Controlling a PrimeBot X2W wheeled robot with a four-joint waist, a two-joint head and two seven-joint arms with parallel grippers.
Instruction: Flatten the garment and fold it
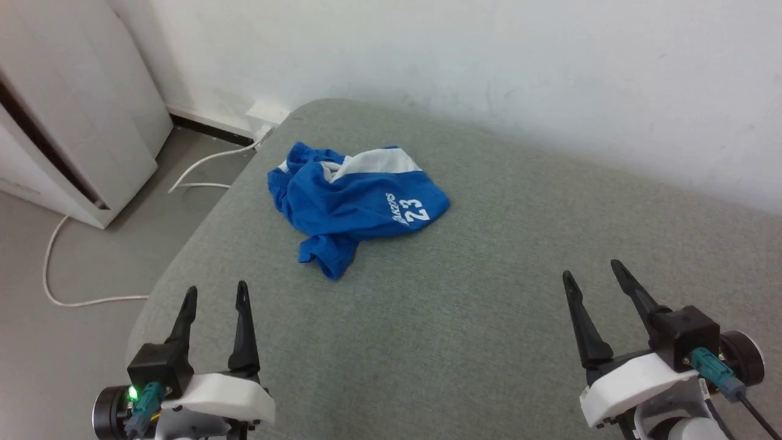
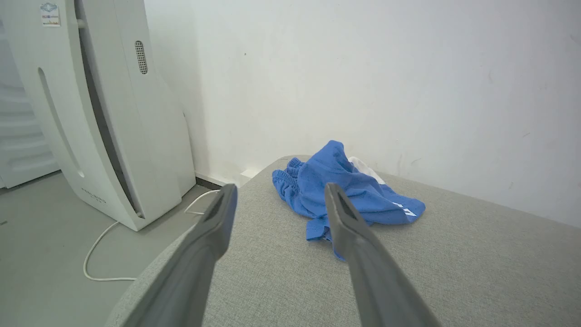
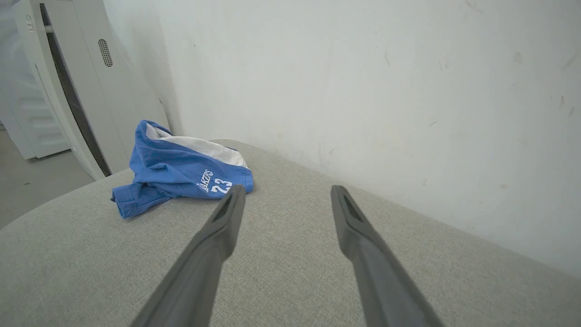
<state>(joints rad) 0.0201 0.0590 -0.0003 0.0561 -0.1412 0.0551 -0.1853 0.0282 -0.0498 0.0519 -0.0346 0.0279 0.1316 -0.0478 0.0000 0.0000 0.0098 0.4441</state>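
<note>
Head view: shorts (image 1: 357, 198) lie crumpled on the cushion (image 1: 476, 293), with left end effector (image 1: 217, 292) and right end effector (image 1: 592, 269) spread, empty, well apart from them, likely staged for flattening.

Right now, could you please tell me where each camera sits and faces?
Head view: on the head, looking down at the garment crumpled on the grey cushion; left gripper and right gripper, both open, at bottom.
Left wrist view: on the left wrist, along its fingers toward garment and white appliance.
Right wrist view: on the right wrist, along its fingers toward garment and wall.
All share the garment.
</note>
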